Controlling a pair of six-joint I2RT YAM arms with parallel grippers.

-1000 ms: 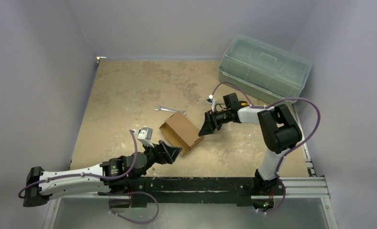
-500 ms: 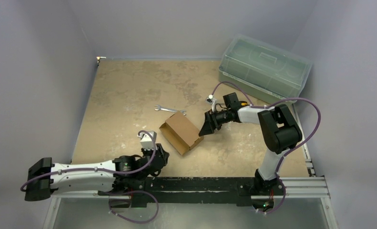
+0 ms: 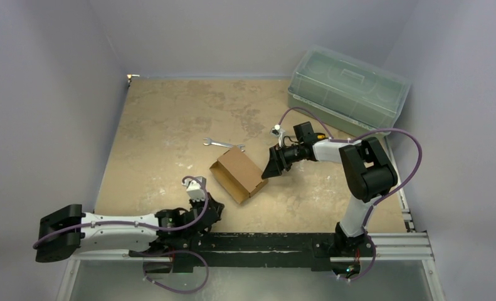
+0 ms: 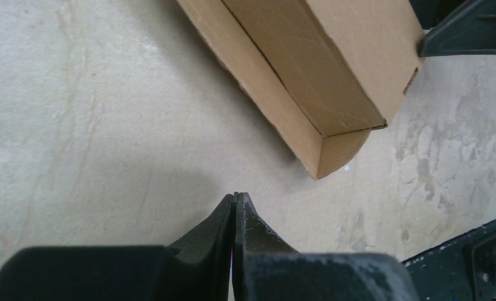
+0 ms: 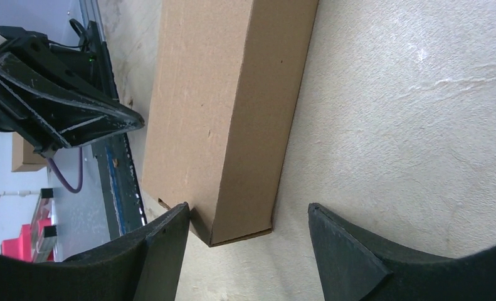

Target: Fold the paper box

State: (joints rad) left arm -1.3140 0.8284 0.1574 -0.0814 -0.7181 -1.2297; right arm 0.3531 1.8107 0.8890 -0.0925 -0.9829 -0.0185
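Right gripper [image 3: 270, 170], fingers spread, straddles the box's [image 3: 239, 170] near-right corner, closer than the left gripper [image 4: 234, 195], fingers pressed together, lying near-left of the box's diagonal long side.

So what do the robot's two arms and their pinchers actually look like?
Both the left arm and the right arm are white tubes linked by chunky black joints, with purple cables looping alongside. The left gripper and right gripper have black, wedge-shaped fingers that taper to a point and are scuffed with pale marks.
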